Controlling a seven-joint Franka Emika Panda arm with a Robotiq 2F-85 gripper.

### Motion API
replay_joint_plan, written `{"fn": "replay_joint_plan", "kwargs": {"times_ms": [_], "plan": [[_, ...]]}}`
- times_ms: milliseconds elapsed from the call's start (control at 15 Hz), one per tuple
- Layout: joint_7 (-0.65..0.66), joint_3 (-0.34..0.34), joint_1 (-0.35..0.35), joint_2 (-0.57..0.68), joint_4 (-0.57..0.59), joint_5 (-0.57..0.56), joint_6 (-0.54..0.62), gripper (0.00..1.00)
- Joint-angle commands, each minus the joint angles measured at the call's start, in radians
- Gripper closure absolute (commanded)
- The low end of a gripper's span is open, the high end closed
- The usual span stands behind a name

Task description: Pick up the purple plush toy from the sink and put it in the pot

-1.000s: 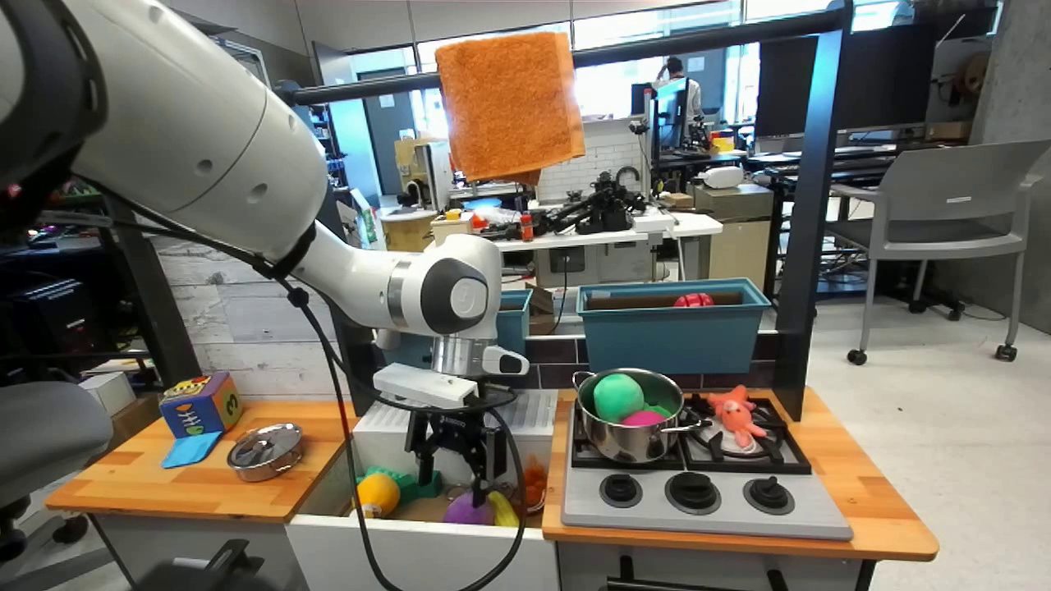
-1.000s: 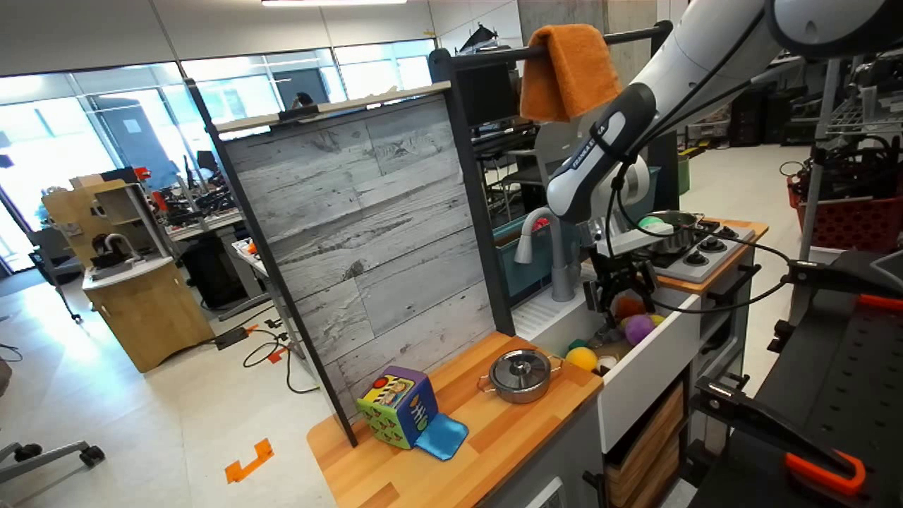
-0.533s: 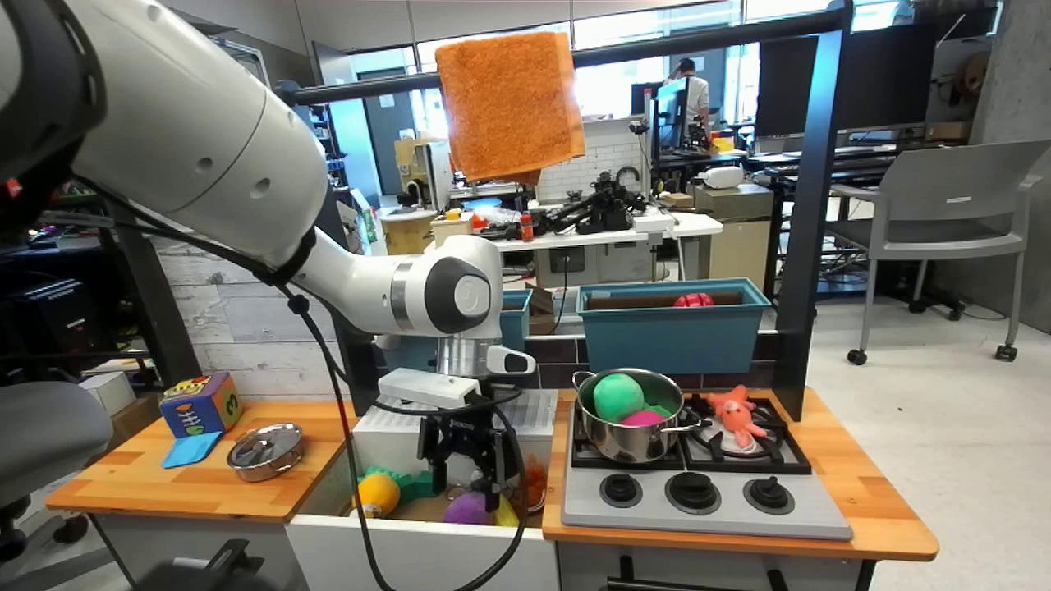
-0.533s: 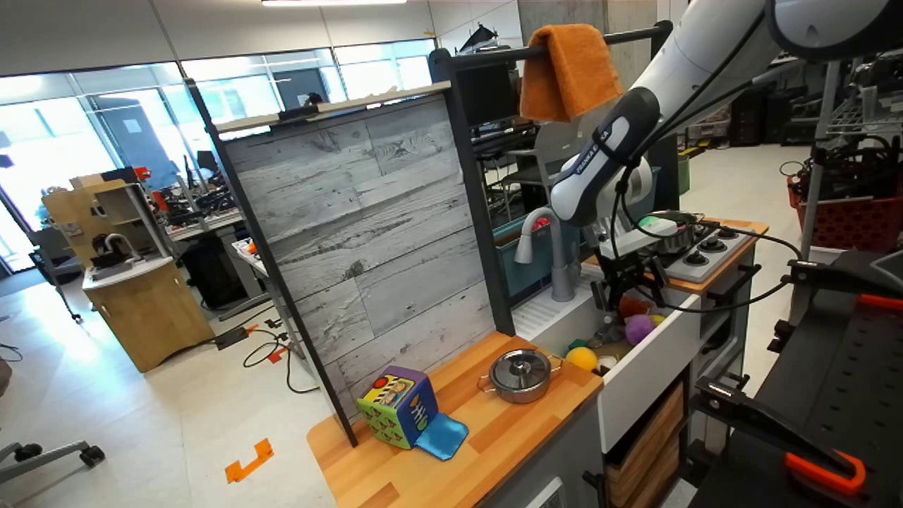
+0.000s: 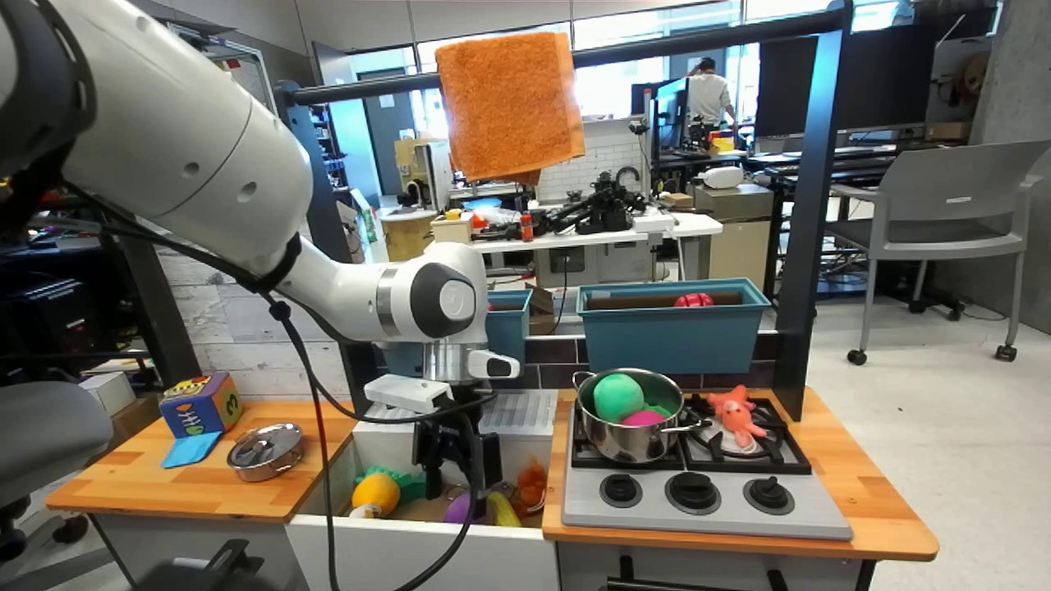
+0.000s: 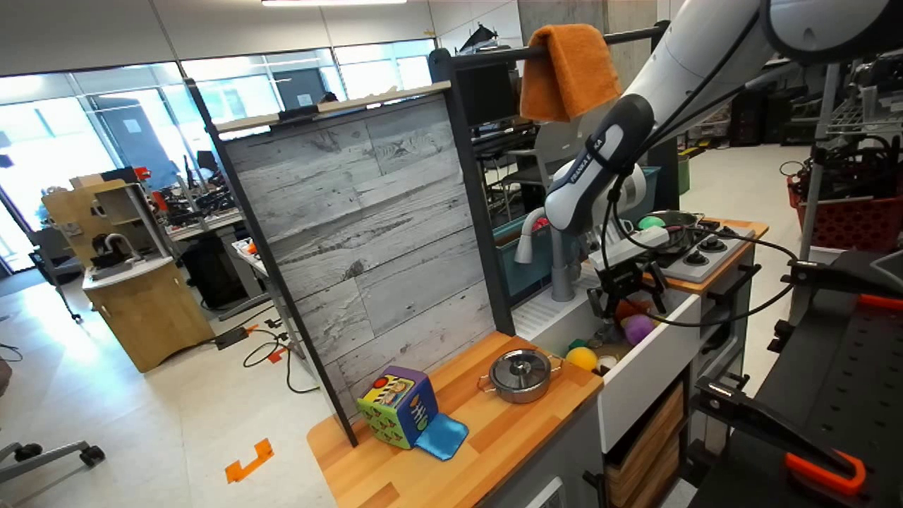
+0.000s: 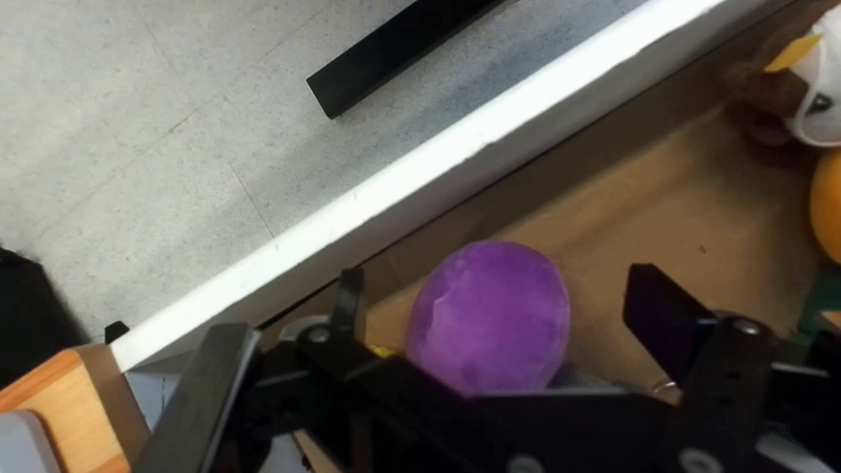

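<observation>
The purple plush toy point(image 7: 493, 315) is round and lies in the white sink point(image 5: 427, 558) near its front wall point(image 7: 394, 177). It also shows in both exterior views point(image 5: 457, 509) point(image 6: 638, 329), partly hidden by my gripper and cable in one of them. My gripper point(image 7: 497, 276) is open, pointing down above the toy, with one finger on each side of it and gaps between. It shows low over the sink in both exterior views point(image 5: 458, 492) point(image 6: 630, 308). The steel pot point(image 5: 628, 446) stands on the stove, holding a green ball and something pink.
The sink also holds an orange ball point(image 5: 376, 494), a yellow toy point(image 5: 503, 510) and a red-orange toy point(image 5: 532, 484). A grey faucet point(image 6: 562, 261) rises behind. An orange toy point(image 5: 739, 417) lies on the stove point(image 5: 558, 509). A small lidded pot point(image 6: 520, 377) stands on the counter.
My gripper shifted slightly right, then back left in an exterior view, and its wrist has turned a little. The toy and the pot have not moved.
</observation>
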Motion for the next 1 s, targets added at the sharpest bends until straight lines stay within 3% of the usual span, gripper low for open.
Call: {"fn": "replay_joint_plan", "kwargs": {"times_ms": [0,467,533,667,933], "plan": [[0.068,-0.024,0.012,0.012,0.000,-0.004,0.018,0.00],[0.143,-0.048,0.015,0.012,-0.011,-0.006,0.096,0.00],[0.153,-0.051,0.018,0.012,-0.011,-0.007,0.092,0.25],[0.163,-0.051,0.020,0.012,-0.009,-0.006,0.084,0.32],[0.176,-0.045,0.020,0.012,0.004,0.002,0.060,0.65]]}}
